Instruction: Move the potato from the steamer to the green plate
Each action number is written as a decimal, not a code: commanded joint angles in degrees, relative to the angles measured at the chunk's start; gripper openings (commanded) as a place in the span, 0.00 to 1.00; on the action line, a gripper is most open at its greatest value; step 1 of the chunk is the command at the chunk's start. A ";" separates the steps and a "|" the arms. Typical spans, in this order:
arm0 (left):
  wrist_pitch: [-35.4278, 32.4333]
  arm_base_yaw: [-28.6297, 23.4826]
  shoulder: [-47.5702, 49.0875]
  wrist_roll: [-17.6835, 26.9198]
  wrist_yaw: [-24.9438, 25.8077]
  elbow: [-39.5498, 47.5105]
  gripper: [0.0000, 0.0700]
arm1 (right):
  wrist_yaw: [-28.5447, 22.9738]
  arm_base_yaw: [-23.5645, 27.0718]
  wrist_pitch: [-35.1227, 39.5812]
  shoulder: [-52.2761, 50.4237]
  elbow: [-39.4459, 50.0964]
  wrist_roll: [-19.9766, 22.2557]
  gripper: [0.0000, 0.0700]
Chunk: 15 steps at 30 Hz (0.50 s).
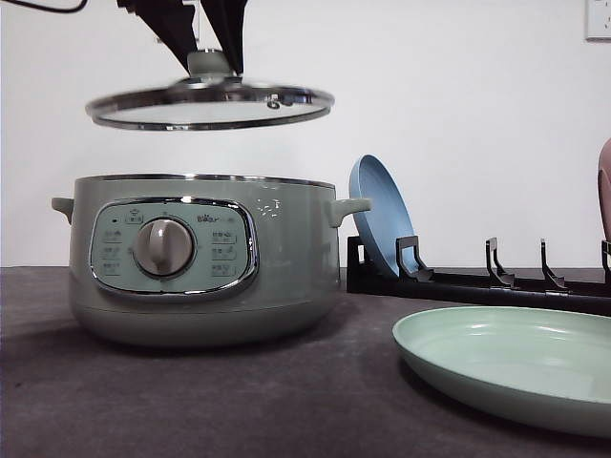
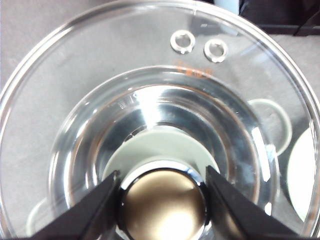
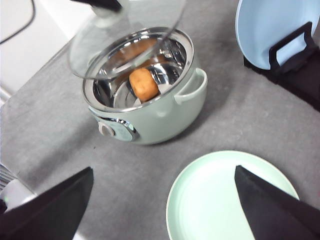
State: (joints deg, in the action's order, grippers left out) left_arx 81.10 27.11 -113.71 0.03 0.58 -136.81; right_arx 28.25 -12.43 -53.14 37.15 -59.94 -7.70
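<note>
The pale green steamer (image 1: pixel 191 258) stands on the grey table, left of centre, with its pot uncovered. My left gripper (image 1: pixel 208 59) is shut on the knob of the glass lid (image 1: pixel 210 103) and holds it level, well above the rim. In the left wrist view the fingers (image 2: pixel 95 210) clamp the shiny knob, with the steamer visible through the glass. In the right wrist view the orange-brown potato (image 3: pixel 144 84) lies inside the steamer (image 3: pixel 165 115), partly under the raised lid (image 3: pixel 100 50). My right gripper (image 3: pixel 162 210) hangs open and empty, high above the green plate (image 3: pixel 225 200). The green plate (image 1: pixel 516 358) lies empty, right of the steamer.
A blue plate (image 1: pixel 380 215) leans upright in a black rack (image 1: pixel 477 281) behind the green plate, to the steamer's right. A pinkish-brown object (image 1: pixel 604 186) shows at the right edge. A white wall backs the table.
</note>
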 commanded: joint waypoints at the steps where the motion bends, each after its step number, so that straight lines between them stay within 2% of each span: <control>1: 1.57 0.26 2.66 -0.54 0.00 -3.02 0.00 | -0.13 -0.24 0.17 0.17 -0.83 0.61 0.82; 15: 1.58 -2.72 8.87 -0.52 0.00 -3.02 0.00 | -0.15 -0.24 0.23 0.17 -0.83 0.66 0.82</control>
State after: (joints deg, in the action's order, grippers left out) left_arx 81.14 24.21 -105.41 0.03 0.51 -137.45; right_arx 28.25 -12.43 -53.32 37.15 -59.94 -7.70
